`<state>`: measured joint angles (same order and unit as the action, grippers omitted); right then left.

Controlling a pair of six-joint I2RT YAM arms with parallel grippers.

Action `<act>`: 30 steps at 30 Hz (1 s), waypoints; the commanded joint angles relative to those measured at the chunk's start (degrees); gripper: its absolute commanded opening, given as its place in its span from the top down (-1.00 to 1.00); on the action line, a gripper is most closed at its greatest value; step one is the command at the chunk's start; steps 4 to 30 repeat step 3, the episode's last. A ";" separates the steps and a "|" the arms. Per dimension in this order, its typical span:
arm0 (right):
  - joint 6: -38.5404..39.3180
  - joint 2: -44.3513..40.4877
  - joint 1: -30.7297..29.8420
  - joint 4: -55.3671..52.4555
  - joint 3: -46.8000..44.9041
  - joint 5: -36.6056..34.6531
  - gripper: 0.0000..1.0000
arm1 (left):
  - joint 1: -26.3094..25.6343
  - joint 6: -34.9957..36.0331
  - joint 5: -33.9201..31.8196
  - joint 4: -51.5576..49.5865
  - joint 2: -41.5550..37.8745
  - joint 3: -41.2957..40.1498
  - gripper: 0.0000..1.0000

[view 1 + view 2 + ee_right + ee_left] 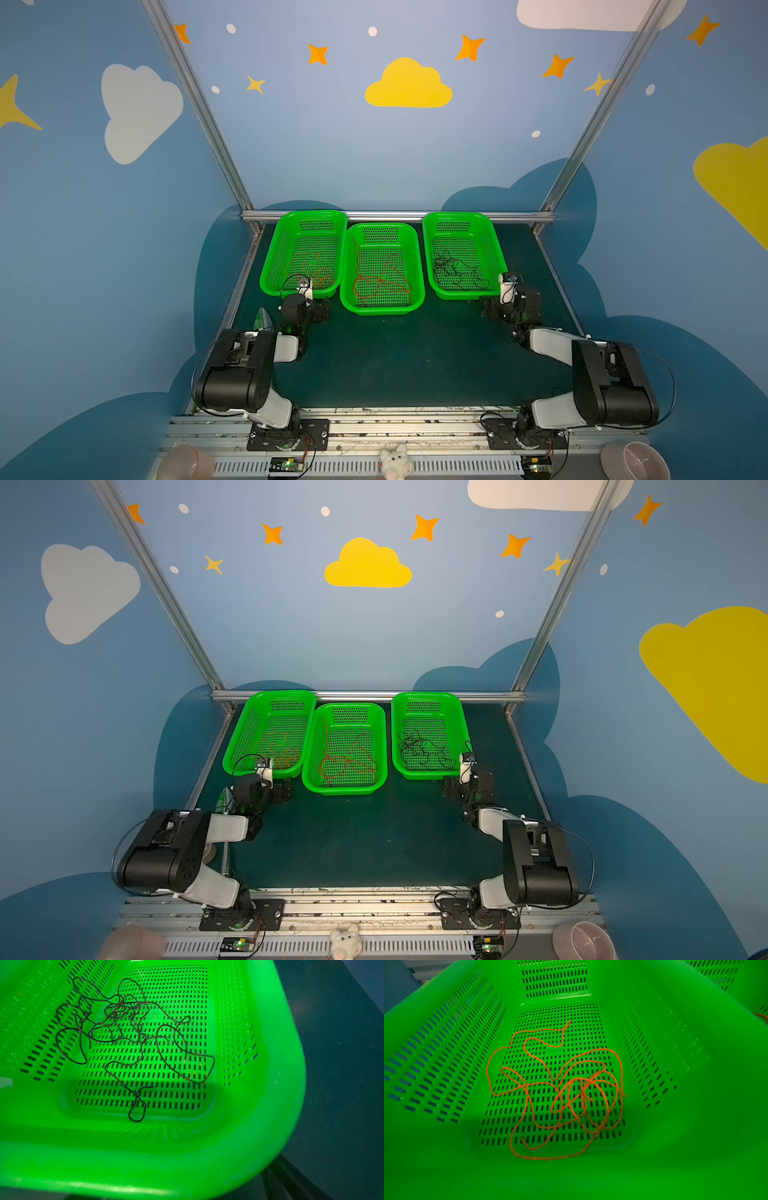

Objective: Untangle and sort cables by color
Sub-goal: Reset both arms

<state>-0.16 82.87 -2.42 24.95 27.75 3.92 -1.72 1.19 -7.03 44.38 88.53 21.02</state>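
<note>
Ahead of your left gripper point(322, 311) lie orange cables point(558, 1089); black cables point(124, 1009) ahead of right gripper point(492, 309), red cables point(380, 282) between (both jaws wide, empty).

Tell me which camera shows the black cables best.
The right wrist view: the black cables lie close, loops distinct against the green basket. Both top views show them small and distant; the left wrist view misses them.
</note>
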 commanded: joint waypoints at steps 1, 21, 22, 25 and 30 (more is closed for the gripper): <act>-0.67 0.37 0.37 1.08 2.30 0.50 -0.80 | 0.22 -0.01 1.65 0.92 -1.03 2.21 -0.99; -0.77 -0.14 0.40 1.68 1.69 0.24 -0.80 | 0.93 -0.23 2.98 0.43 -1.18 2.37 -0.99; -0.77 -0.14 0.40 1.68 1.69 0.24 -0.80 | 0.93 -0.23 2.98 0.43 -1.18 2.37 -0.99; -0.77 -0.14 0.40 1.68 1.69 0.24 -0.80 | 0.93 -0.23 2.98 0.43 -1.18 2.37 -0.99; -0.77 -0.14 0.40 1.68 1.69 0.24 -0.80 | 0.93 -0.23 2.98 0.43 -1.18 2.37 -0.99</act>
